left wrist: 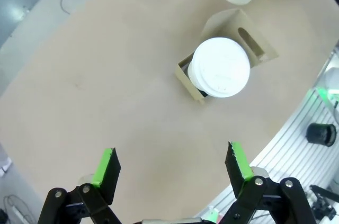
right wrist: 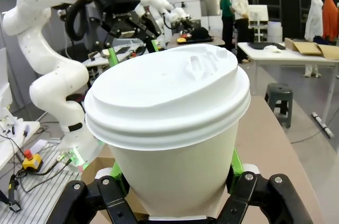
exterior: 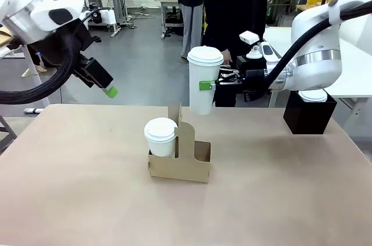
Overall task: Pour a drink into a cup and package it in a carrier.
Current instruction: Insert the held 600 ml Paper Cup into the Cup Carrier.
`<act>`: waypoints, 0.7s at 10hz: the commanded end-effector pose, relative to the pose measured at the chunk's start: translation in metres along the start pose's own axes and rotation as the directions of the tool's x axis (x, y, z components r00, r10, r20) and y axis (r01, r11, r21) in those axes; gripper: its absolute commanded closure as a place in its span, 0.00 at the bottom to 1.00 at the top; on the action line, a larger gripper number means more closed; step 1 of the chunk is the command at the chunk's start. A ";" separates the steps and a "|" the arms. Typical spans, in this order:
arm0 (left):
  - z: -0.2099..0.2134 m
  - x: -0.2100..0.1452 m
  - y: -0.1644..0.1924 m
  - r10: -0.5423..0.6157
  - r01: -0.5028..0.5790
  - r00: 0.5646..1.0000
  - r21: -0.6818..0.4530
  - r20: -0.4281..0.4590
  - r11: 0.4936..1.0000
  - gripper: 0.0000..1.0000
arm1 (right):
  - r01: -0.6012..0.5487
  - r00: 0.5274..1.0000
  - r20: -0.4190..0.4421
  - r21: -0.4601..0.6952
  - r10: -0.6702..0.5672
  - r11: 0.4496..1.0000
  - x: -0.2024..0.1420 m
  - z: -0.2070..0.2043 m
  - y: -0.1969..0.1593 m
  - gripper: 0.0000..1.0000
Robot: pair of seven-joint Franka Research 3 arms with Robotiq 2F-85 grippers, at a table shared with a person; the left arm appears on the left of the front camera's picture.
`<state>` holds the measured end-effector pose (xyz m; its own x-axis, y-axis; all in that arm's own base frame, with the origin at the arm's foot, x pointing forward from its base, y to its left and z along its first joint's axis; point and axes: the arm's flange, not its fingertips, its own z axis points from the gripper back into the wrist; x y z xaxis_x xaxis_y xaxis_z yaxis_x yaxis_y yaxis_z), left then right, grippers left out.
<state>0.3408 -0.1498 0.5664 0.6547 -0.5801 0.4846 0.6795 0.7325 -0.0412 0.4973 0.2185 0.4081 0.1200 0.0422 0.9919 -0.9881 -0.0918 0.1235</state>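
From the front, the right gripper [exterior: 210,85] pinches a tall lidded white cup [exterior: 204,79] in the air above the cardboard carrier [exterior: 180,163], which holds a shorter lidded cup [exterior: 161,136]. The left wrist view shows the left gripper [left wrist: 172,167] with fingers spread over the table [left wrist: 106,91]. In the right wrist view, the tall cup's contents, possibly the drink, are hidden.

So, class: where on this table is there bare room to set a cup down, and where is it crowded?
Bare: the broad stretch of table left of the carrier, and the strip between it and the black box. Crowded: the carrier, one hole holding a lidded cup, the right gripper holding another cup above.
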 end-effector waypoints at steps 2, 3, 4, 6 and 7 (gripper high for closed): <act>-0.021 -0.038 0.026 -0.126 0.133 0.988 -0.066 0.092 0.989 0.00 | -0.055 0.998 -0.006 0.046 0.056 0.997 -0.010 -0.006 0.021 0.20; -0.022 -0.044 0.033 -0.149 0.158 0.981 -0.063 0.120 0.985 0.00 | -0.068 0.998 -0.015 0.058 0.069 0.996 -0.012 -0.008 0.026 0.20; -0.021 -0.051 0.041 -0.166 0.175 0.978 -0.058 0.124 0.983 0.00 | -0.078 0.997 -0.016 0.078 0.079 0.994 -0.016 -0.012 0.030 0.20; -0.021 -0.062 0.050 -0.185 0.195 0.975 -0.076 0.123 0.978 0.00 | -0.058 0.998 -0.025 0.109 0.061 0.992 -0.029 -0.020 0.035 0.20; -0.022 -0.065 0.052 -0.189 0.202 0.974 -0.095 0.123 0.975 0.00 | -0.048 0.998 -0.029 0.131 0.052 0.990 -0.034 -0.021 0.039 0.20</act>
<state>0.3499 -0.0849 0.5231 0.4919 -0.6578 0.5704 0.8008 0.5989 0.0001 0.4589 0.2350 0.3801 0.0871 0.0688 0.9938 -0.9767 -0.1906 0.0988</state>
